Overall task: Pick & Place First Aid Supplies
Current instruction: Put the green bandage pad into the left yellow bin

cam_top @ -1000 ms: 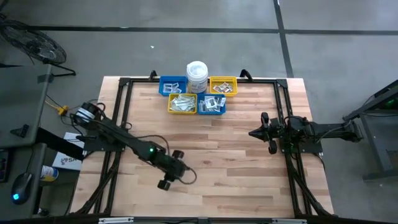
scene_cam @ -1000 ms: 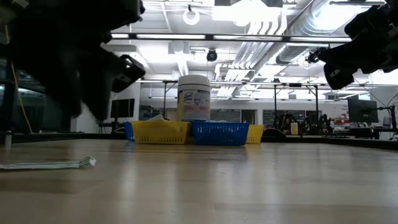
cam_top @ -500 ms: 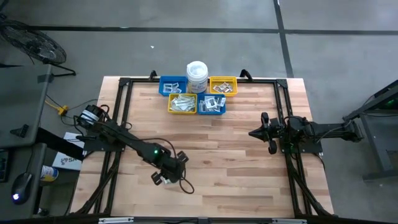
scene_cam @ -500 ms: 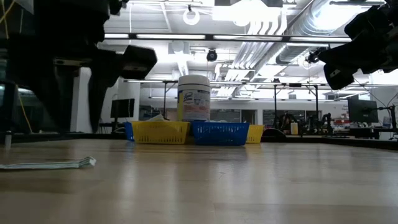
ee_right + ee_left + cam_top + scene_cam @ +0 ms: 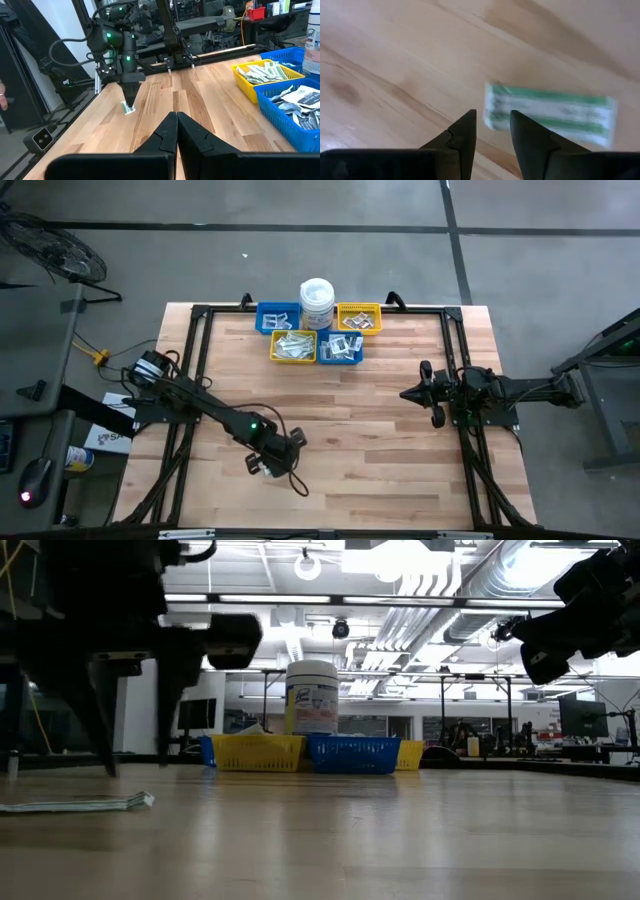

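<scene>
Left pincer pointed down over the near-left part of the pale wooden slatted surface, fingers parted a little and holding nothing. Directly below and just ahead of those fingertips, one long pale green-and-white paper strip packet, flat on the wood, one end reaching the gap between the tips; contact with the tips impossible to judge. Same strip seen from table height lying flat, with the left arm's dark fingers descending just behind it, and seen again from the right wrist camera beneath the pincer.

Well beyond the left pincer, toward the far edge, a cluster of small plastic bins: a yellow bin heaped with more green-and-white strips, a blue bin beside it holding white square packets with dark print, a second blue bin and a second yellow bin behind them, and a white lidded tub standing upright between the rear pair.

Right pincer hovering clear of the surface at the right side, fingers pressed together, empty, aimed toward the middle, well apart from the strip and the bins.
</scene>
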Motion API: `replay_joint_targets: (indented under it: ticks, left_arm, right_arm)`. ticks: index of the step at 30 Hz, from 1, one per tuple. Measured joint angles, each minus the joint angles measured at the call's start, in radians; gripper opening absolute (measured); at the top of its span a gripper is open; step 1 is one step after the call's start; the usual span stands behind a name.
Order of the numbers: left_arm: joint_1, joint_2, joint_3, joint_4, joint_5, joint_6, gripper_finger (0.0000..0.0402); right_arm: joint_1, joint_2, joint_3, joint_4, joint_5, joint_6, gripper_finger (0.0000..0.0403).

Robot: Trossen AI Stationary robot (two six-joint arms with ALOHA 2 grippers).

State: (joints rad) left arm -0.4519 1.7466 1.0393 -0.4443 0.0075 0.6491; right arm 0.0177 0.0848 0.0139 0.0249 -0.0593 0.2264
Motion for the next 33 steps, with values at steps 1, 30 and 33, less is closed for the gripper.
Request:
replay_joint_targets:
  ticks: [1, 30, 33]
  left_arm:
    - [0.0, 0.002, 0.001, 0.022, -0.009, 0.002, 0.0117]
    - [0.052, 0.024, -0.003, 0.032, 0.109, 0.117, 0.0117]
    - [0.053, 0.03, -0.003, 0.029, 0.095, 0.117, 0.0117]
  right_arm:
    - [0.0, -0.001, 0.0, 0.0, 0.0, 0.0, 0.0]
    - [0.0, 0.013, 0.0, 0.001, 0.0, 0.0, 0.0001]
    - [0.0, 0.013, 0.0, 0.001, 0.0, 0.0, 0.0]
